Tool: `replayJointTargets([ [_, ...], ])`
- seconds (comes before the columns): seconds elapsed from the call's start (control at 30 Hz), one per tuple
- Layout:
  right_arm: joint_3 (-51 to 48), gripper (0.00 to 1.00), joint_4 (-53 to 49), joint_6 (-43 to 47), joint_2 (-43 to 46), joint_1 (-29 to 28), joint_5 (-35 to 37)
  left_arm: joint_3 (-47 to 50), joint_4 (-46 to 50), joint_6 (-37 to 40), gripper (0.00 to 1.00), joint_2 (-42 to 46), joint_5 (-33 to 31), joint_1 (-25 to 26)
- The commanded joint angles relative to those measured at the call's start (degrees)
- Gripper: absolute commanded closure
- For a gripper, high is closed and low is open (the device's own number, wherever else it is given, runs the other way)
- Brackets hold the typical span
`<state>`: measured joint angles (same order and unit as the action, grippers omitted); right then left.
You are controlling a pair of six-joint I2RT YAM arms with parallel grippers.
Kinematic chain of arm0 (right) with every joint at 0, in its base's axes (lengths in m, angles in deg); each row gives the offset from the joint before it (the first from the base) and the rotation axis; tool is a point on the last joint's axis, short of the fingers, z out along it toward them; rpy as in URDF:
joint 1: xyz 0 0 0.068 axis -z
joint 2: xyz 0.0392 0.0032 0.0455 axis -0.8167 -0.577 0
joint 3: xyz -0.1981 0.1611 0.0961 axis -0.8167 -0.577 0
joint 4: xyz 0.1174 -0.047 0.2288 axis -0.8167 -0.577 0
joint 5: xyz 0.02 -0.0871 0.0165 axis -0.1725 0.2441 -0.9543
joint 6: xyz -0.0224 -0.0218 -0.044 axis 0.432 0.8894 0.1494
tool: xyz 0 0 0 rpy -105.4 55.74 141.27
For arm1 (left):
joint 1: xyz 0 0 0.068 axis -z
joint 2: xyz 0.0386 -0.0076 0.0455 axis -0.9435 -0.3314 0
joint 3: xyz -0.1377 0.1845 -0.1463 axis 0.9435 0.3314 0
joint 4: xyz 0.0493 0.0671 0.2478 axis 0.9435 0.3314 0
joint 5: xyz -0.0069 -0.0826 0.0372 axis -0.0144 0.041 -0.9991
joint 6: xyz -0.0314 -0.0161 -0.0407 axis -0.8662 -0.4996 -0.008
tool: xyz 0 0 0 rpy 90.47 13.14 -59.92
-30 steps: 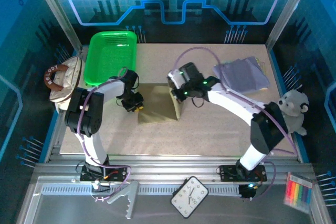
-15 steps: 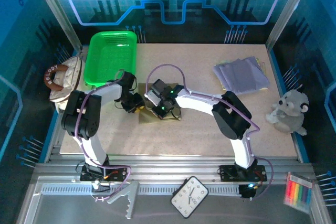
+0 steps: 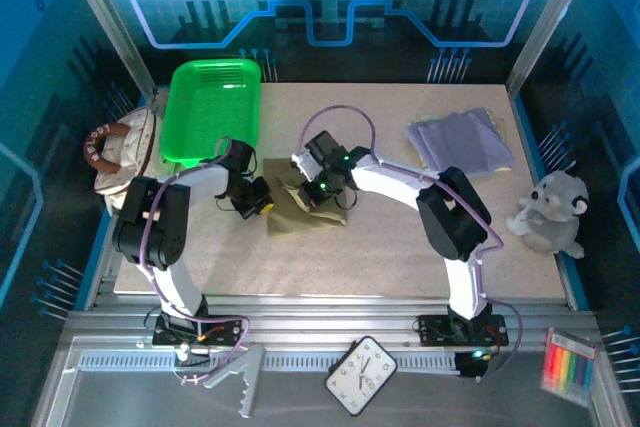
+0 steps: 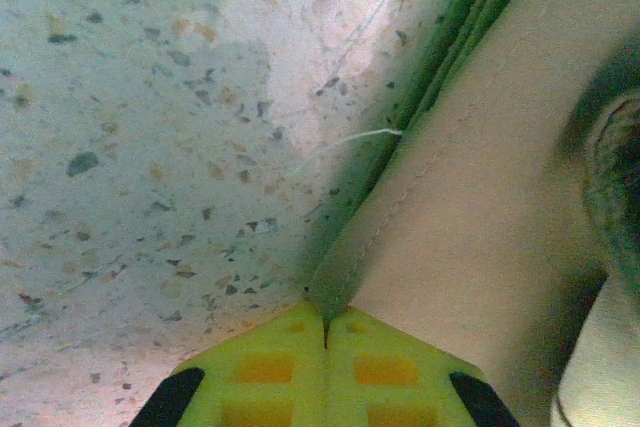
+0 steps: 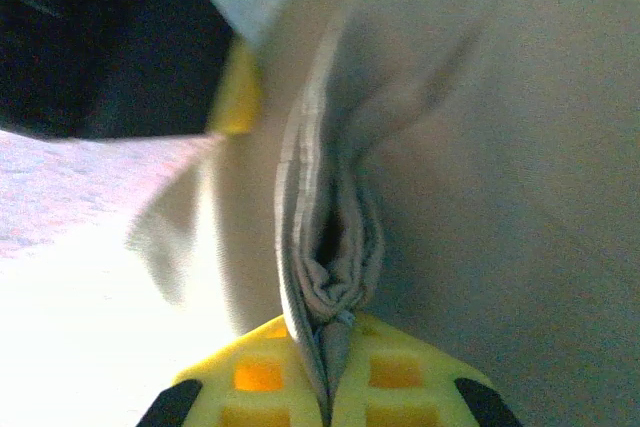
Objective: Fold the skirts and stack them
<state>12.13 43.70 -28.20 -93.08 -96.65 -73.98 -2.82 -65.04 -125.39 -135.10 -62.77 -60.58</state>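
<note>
Near the middle of the desk (image 3: 400, 247), the khaki skirt (image 3: 300, 219) is seen lying as a rumpled, partly folded patch, gripped from two sides. The left hand (image 3: 262, 204) is clenched on the skirt's left edge. In the left wrist view, that hand (image 4: 325, 325) is closed, with its yellow fingertips (image 4: 270, 372) pressed together on a hemmed corner of the khaki skirt (image 4: 480, 197), and speckled desk (image 4: 150, 127) is seen beside it. The right hand (image 3: 325, 190) is clamped on a bunch of gathered folds. In the right wrist view, these folds of the skirt (image 5: 500, 147) are squeezed between its yellow pads (image 5: 400, 372), where the hand (image 5: 332, 335) meets the cloth. A second ago the cloth was spread as a flat rectangle, with its right edge raised by the right hand; that edge has since been drawn leftward over the rest, and the cloth is now creased. Half a second ago the right hand was set nearer and further left; it is now slightly further back and to the right. The left hand's place has hardly changed. The lavender skirt (image 3: 460, 140) lies at the far right of the desk, well apart, as before.
</note>
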Motion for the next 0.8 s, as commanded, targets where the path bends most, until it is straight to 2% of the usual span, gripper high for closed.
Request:
replayJointTargets([
  [0.0,1.1,1.00,6.5,-4.9,2.1,-1.4,-8.5,1.2,-1.9,-1.3,1.00,-3.3,8.3,4.1],
  [0.27,1.1,1.00,8.2,-7.6,-5.7,-3.1,-5.6,1.5,-1.8,-1.3,1.00,-2.4,8.4,3.8],
  [0.4,3.0,1.00,8.7,-10.3,-9.2,-2.8,-8.7,1.6,-2.0,-1.4,1.00,-1.9,8.7,3.7],
  [0.57,4.8,1.00,10.0,-12.2,-7.5,-2.8,-11.3,1.7,-2.0,-1.8,1.00,-1.4,8.7,3.7],
  [0.67,4.8,1.00,9.4,-11.2,-7.3,-3.0,-9.9,1.4,-1.7,-1.5,1.00,-1.3,8.8,3.6],
  [0.77,4.3,1.00,6.9,-10.2,-10.2,-2.9,-7.7,0.5,0.6,-0.3,0.95,-0.1,8.3,2.4],
])
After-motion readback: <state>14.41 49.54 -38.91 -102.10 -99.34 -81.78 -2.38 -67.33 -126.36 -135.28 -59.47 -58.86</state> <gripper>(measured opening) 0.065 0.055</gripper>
